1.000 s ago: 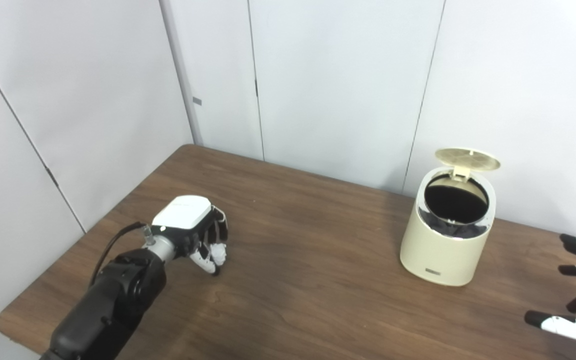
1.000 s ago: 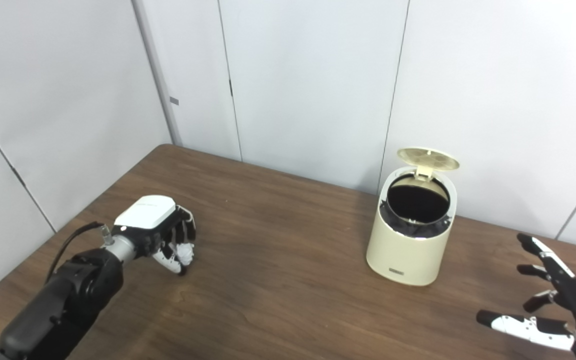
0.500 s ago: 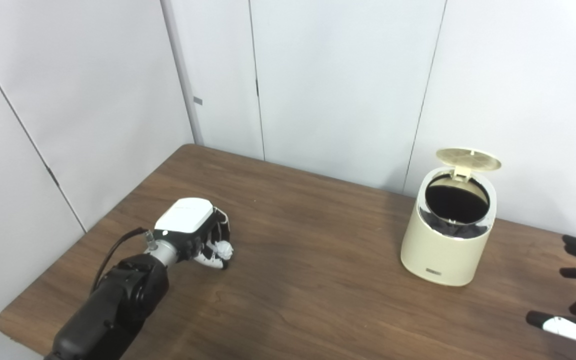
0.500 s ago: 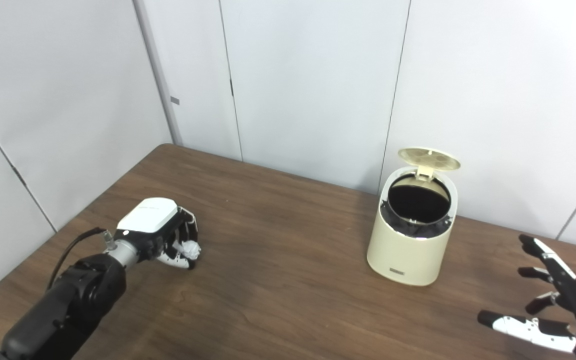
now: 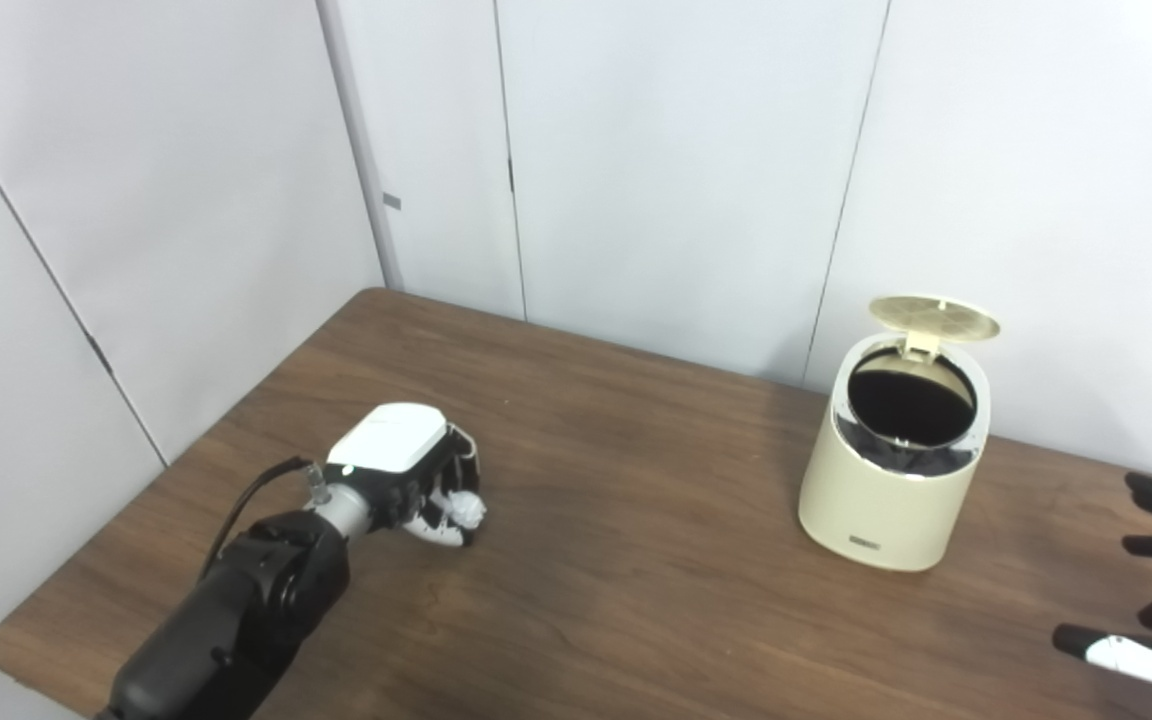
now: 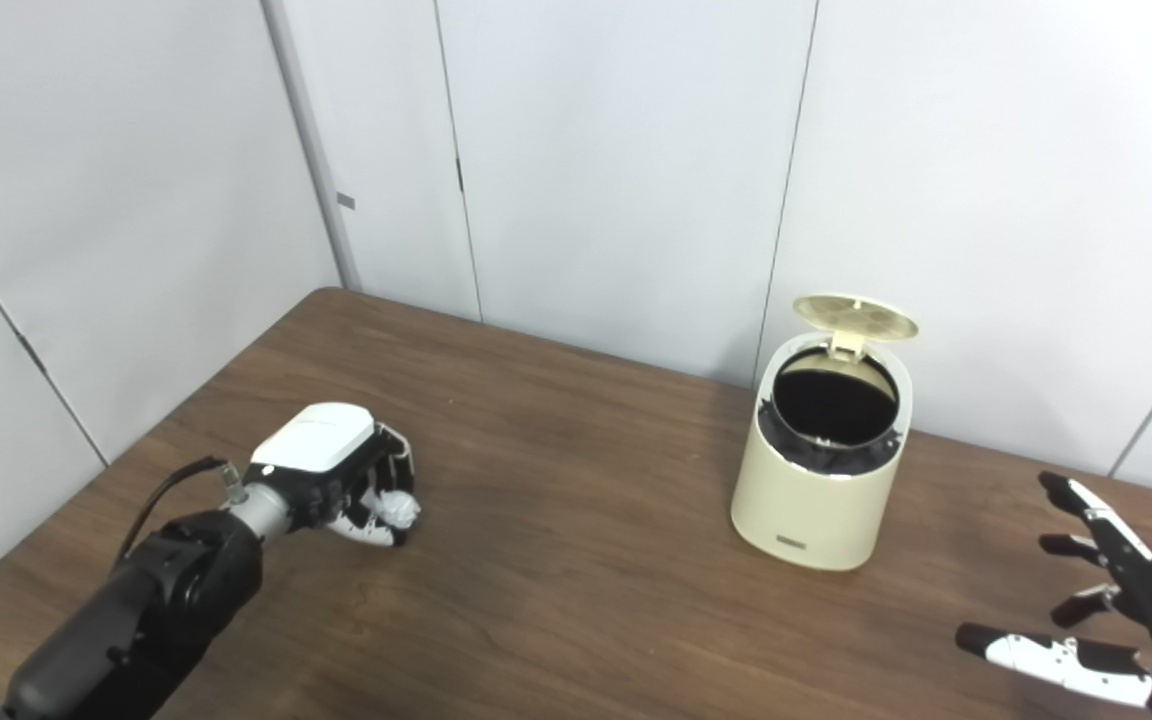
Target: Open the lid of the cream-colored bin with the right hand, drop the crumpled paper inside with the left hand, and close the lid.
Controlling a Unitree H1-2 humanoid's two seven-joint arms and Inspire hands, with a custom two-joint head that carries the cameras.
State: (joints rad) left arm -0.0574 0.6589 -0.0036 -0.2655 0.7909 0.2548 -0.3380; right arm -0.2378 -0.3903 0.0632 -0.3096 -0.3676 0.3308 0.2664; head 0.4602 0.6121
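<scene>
At the lower right of the frame the right robot hand [image 6: 1116, 610] hangs over the near edge of the bench [image 5: 636, 560], spread wide with its dark fingers [image 6: 1086, 505] fanned apart and the white-backed thumb pointing toward the middle of the frame. It holds nothing and stays well apart from the bin.

At the lower left the black left arm [image 5: 226, 620] comes up from the bottom edge. The left robot hand [image 5: 416, 485], with its white back plate facing up, sits low over the wood, and its fingers are curled in around the paper [image 5: 461, 510]. The paper is a small white wad showing between the fingertips on the side of the hand toward the middle of the frame. Whether the hand and the wad touch the bench or hover just above it cannot be told.

Farther back, right of centre, the bin [image 5: 891, 480] stands upright on the bench near its far edge, well apart from both hands. Its lid [image 5: 934, 317] is tipped up on the hinge at the back, underside showing, and the round mouth [image 5: 901, 405] gapes dark with a black liner visible around the rim. A small dark label sits low on the front of the bin.

Behind the bench rise pale wall panels [image 5: 676, 150] with thin vertical seams.
</scene>
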